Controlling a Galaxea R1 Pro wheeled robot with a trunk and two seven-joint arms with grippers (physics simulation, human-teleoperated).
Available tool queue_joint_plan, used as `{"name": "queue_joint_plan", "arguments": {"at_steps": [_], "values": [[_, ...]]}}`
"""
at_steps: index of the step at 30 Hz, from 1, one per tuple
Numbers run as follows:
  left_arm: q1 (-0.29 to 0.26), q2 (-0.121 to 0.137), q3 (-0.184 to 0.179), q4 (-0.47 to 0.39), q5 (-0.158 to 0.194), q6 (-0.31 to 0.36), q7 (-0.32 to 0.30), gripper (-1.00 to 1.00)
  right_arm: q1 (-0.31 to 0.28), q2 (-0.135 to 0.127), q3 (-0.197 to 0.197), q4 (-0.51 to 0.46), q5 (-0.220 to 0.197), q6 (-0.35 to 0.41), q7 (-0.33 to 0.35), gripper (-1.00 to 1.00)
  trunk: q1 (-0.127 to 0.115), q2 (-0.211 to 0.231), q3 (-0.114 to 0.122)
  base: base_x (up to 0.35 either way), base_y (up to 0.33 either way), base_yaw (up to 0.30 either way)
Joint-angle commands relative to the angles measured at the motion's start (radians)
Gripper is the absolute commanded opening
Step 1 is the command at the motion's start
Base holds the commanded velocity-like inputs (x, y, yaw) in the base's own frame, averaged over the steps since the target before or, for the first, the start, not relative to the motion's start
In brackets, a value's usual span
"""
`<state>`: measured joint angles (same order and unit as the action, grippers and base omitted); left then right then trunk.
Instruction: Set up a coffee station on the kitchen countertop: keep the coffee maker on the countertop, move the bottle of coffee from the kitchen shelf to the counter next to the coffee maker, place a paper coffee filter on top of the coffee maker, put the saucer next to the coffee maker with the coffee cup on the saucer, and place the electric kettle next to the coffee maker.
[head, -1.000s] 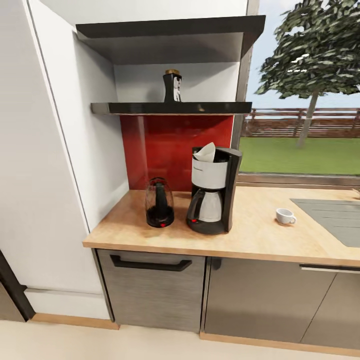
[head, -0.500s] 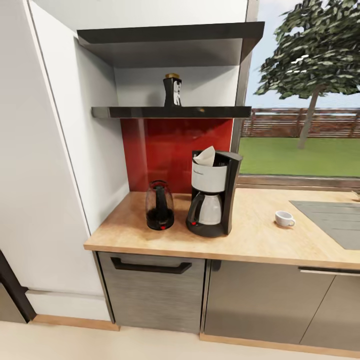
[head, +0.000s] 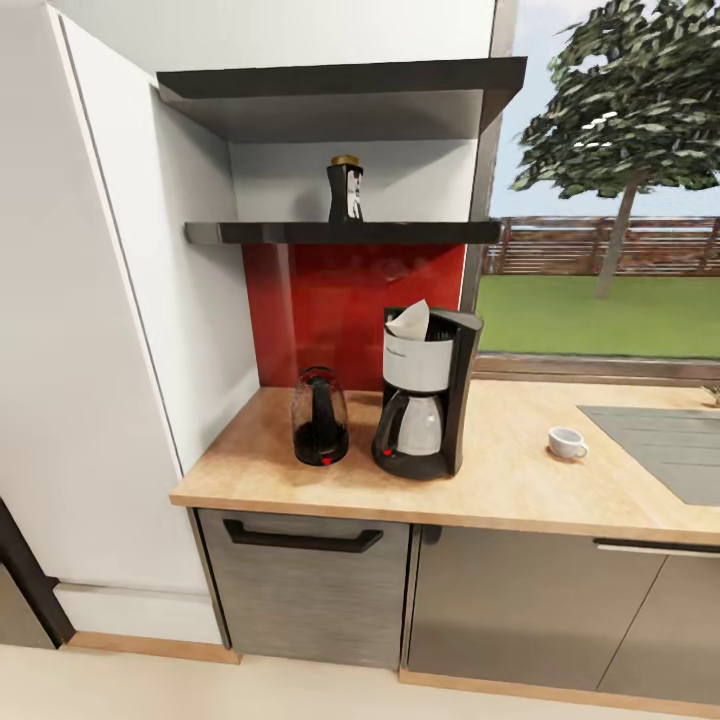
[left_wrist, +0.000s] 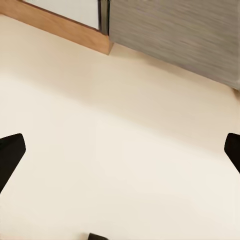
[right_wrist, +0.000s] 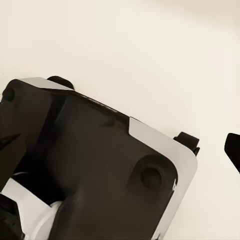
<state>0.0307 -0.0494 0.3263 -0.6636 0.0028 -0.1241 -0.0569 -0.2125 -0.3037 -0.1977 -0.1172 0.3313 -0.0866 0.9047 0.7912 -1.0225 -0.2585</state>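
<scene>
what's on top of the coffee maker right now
A white paper filter sits in the top of the coffee maker, its pointed edge sticking up above the white basket. The filter's lower part is hidden inside the basket, so I can't tell how deep it sits.

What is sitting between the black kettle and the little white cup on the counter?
In the head view, the coffee maker stands between the electric kettle and the coffee cup.

Head camera faces the kitchen countertop (head: 520, 480); wrist cameras face floor (left_wrist: 120, 165).
</scene>
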Motion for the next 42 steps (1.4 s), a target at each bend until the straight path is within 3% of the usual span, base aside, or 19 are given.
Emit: {"name": "queue_joint_plan", "arguments": {"at_steps": [1,16,19,20,21,22,23,26,27,29,30,32,37,42], "values": [[0.000,-0.001,0.005,-0.001,0.000,-0.001,-0.006,1.00,-0.001,0.000,-0.006,0.001,0.011,-0.009,0.002,1.00,-0.004,0.006,0.002,0.000,0.000,0.000],[0.000,-0.001,0.005,-0.001,0.000,0.000,-0.006,1.00,0.000,-0.003,-0.009,0.002,0.007,-0.008,-0.005,1.00,-0.061,0.111,0.049,0.000,0.000,0.000],[0.000,-0.001,0.006,-0.001,0.000,0.000,-0.006,1.00,0.000,-0.004,-0.015,0.011,-0.008,-0.009,-0.045,1.00,-0.073,0.132,0.059,0.000,0.000,0.000],[0.000,-0.001,0.006,-0.001,0.001,0.000,-0.006,1.00,0.001,-0.009,-0.038,0.027,-0.047,-0.010,-0.107,1.00,-0.077,0.139,0.062,0.000,0.000,0.000],[0.000,-0.001,0.006,-0.001,0.000,-0.001,-0.006,1.00,0.001,-0.029,-0.075,0.045,-0.146,-0.012,-0.199,1.00,-0.081,0.146,0.065,0.000,0.000,0.000],[0.000,-0.001,0.007,-0.002,0.000,-0.001,-0.006,1.00,0.002,-0.041,-0.082,0.049,-0.177,-0.013,-0.218,1.00,-0.084,0.153,0.068,0.000,0.000,0.000],[0.000,0.000,0.007,-0.002,0.000,-0.001,-0.006,1.00,0.002,-0.047,-0.084,0.051,-0.189,-0.013,-0.224,1.00,-0.088,0.160,0.071,0.000,0.000,0.000],[0.000,0.000,0.007,-0.002,0.001,-0.001,-0.006,1.00,0.039,-0.088,-0.092,0.065,-0.257,-0.110,-0.239,1.00,-0.100,0.181,0.081,0.000,0.000,0.000],[0.000,0.000,0.007,-0.002,0.001,-0.002,-0.006,1.00,0.055,-0.102,-0.094,0.073,-0.299,-0.157,-0.241,1.00,-0.104,0.188,0.084,0.000,0.000,0.000],[0.000,0.000,0.007,-0.002,0.001,-0.002,-0.006,1.00,0.068,-0.111,-0.096,0.081,-0.339,-0.188,-0.242,1.00,-0.111,0.202,0.090,0.000,0.000,0.000],[0.000,0.000,0.007,-0.001,0.001,-0.002,-0.006,1.00,0.088,-0.120,-0.097,0.090,-0.390,-0.217,-0.243,1.00,-0.115,0.209,0.093,0.000,0.000,0.000],[0.000,0.000,0.007,-0.002,0.001,-0.002,-0.006,1.00,0.119,-0.128,-0.098,0.096,-0.444,-0.245,-0.245,1.00,-0.123,0.223,0.099,0.000,0.000,0.000],[0.000,0.000,0.006,-0.002,0.001,-0.002,-0.006,1.00,0.136,-0.131,-0.098,0.098,-0.485,-0.303,-0.246,1.00,-0.142,0.258,0.115,0.000,0.000,0.000],[0.000,0.000,0.006,-0.002,0.002,-0.002,-0.006,1.00,0.139,-0.132,-0.098,0.099,-0.490,-0.312,-0.246,1.00,-0.150,0.272,0.121,0.000,0.000,0.000]]}}
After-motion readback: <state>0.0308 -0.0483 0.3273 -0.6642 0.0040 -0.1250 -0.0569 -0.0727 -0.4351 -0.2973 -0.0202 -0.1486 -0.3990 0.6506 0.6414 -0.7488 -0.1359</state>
